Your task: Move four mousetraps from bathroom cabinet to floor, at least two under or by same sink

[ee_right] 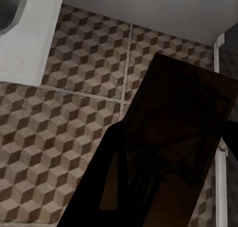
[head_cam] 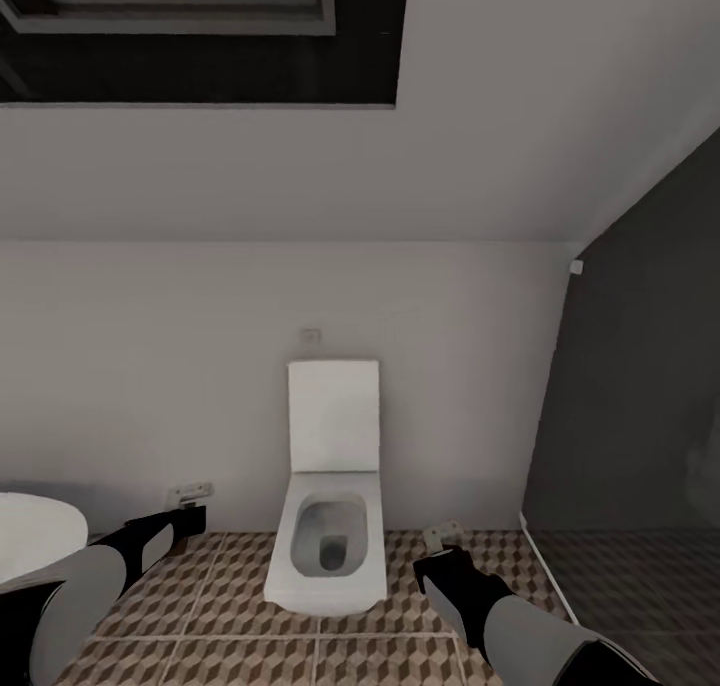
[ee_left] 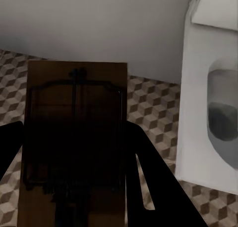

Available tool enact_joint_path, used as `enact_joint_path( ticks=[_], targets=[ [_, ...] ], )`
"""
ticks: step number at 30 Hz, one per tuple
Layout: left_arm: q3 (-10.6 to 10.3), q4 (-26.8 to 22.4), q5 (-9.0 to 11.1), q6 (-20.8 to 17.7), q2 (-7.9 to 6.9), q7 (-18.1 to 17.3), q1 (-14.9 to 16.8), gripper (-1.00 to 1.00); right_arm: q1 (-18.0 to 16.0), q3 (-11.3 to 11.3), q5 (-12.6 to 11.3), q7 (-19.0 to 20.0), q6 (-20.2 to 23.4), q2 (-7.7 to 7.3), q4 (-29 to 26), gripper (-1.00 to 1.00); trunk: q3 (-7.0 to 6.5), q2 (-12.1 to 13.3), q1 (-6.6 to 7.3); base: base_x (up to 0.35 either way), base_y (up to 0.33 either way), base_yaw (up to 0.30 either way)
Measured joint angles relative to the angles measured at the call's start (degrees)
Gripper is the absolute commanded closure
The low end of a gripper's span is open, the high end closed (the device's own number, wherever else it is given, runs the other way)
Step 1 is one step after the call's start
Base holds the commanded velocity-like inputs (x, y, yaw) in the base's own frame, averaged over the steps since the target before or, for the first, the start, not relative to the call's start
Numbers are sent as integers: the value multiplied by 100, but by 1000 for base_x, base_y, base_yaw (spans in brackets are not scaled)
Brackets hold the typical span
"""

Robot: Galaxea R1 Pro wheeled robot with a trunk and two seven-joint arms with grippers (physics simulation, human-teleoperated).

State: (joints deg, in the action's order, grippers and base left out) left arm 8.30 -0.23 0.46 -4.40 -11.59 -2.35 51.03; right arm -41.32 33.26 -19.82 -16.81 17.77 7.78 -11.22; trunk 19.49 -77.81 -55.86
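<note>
While the left gripper (ee_left: 74,187) hangs over the bathroom floor (ee_left: 153,113), its two black fingers (ee_left: 144,172) are squeezed onto a mousetrap (ee_left: 74,137). That mousetrap is a flat tan wooden board shaped like a rectangle, with thin dark wire bent into a frame on top. Its long side runs the same way the fingers point, out toward the pale wall. In the head view the same trap (head_cam: 189,492) shows as a small pale piece at the tip of the left gripper (head_cam: 186,514), just above the tiles near the wall.

The right gripper (ee_right: 148,187) is closed on a second mousetrap (ee_right: 178,137) too. This board looks dark brown in shadow, flat and rectangular, with dark metal parts on it that are hard to make out. It sits tilted, and its long side points away from the fingers toward the wall. In the head view it (head_cam: 440,536) is a little pale piece at the tip of the right gripper (head_cam: 440,558), right of the toilet (head_cam: 328,526).

The floor has big square tiles printed with brown, beige and white cubes, with pale lines between them. The white toilet stands between the two arms, with its lid up and grey water in its bowl. A smooth round white sink edge (head_cam: 35,536) is at the far left. A dark grey wall (head_cam: 640,386) stands on the right.
</note>
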Motion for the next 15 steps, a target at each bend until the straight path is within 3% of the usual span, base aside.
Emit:
enact_joint_path(
  ticks=[15],
  targets=[
    [0, 0, -6, 0, 7, -2, 0, 100, -3, -16, -22, 0, -43, -10, -1, 100, 0, 0, 0, 0, 0, 20]
  ],
)
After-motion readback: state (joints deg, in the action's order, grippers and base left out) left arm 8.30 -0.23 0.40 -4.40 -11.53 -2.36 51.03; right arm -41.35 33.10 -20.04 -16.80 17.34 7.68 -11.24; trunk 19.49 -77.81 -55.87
